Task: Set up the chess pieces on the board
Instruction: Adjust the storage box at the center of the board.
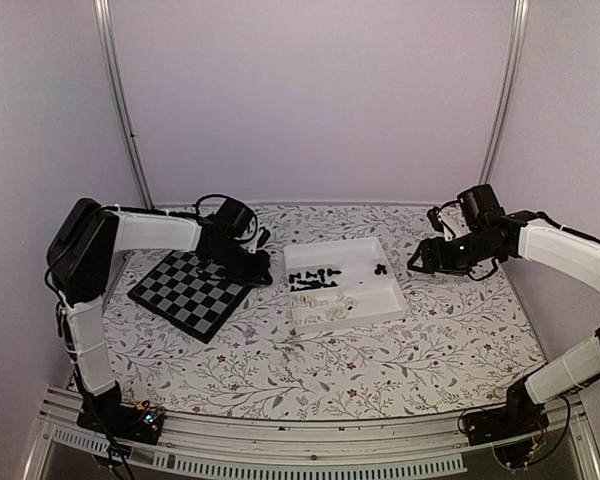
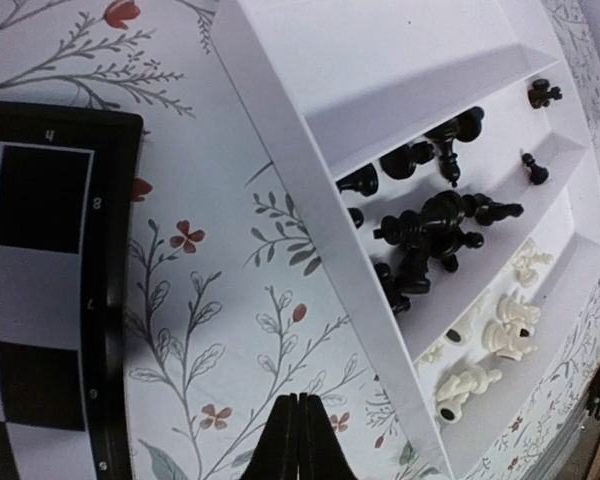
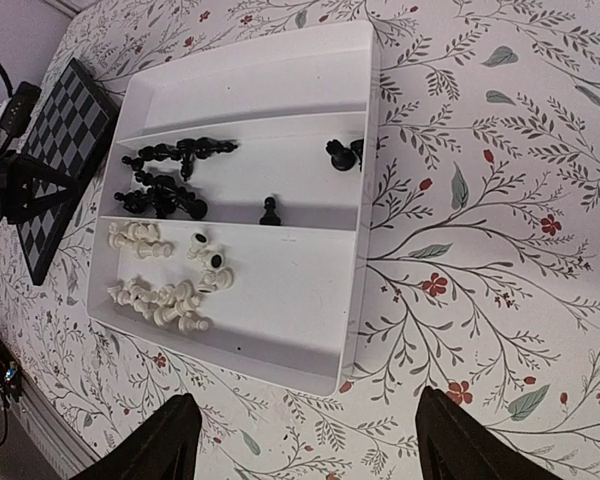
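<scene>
The board [image 1: 192, 293] lies flat at the left, and its visible squares are bare. The chess pieces lie in a white tray [image 1: 345, 245]: black ones [image 1: 315, 277] in the middle compartment, white ones [image 1: 330, 305] in the near one. My left gripper [image 1: 258, 270] hovers over the cloth between board and tray. In the left wrist view it [image 2: 299, 400] is shut with nothing between its fingers, the board [image 2: 40, 300] left of it and black pieces [image 2: 430, 225] to the right. My right gripper [image 3: 305, 400] stands open and empty over the cloth just off the tray's [image 3: 270, 70] right end.
The table wears a floral cloth [image 1: 310, 370]. The tray's far compartment [image 3: 250, 85] is bare. Two black pieces [image 3: 342, 153] lie apart near the tray's right end. Walls and metal posts [image 1: 123, 110] close in the back and sides.
</scene>
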Motion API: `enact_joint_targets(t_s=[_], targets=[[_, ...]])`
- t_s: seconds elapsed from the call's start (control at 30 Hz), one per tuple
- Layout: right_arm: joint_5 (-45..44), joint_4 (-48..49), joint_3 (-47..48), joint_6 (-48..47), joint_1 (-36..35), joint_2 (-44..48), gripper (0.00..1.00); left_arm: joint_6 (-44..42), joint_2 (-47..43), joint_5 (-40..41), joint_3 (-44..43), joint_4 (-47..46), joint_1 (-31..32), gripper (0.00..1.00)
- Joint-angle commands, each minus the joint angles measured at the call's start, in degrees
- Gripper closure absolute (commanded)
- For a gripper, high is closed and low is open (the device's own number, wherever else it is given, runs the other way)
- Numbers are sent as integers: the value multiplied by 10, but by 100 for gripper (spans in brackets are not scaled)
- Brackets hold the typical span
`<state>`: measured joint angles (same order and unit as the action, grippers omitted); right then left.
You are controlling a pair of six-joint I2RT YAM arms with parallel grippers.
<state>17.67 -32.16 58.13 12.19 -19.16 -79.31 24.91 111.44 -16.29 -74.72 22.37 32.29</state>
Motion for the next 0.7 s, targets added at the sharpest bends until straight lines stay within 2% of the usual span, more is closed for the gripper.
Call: enact_joint_targets(t_s=[0.0,0.4,0.53,0.57,0.67], targets=[[3,-7,-19,1,2,28,23,7,51,-22,-65,-5,25,99],[-4,-25,-46,-1,5,74,23,4,149,-45,-188,8,72,100],[-4,-31,-38,-10,6,76,22,-17,138,-5,-236,62,68,98],[-2,-31,-37,-11,6,77,22,-22,115,10,-236,72,62,92],[4,-30,-35,-15,6,77,22,-18,43,27,-186,67,23,57]])
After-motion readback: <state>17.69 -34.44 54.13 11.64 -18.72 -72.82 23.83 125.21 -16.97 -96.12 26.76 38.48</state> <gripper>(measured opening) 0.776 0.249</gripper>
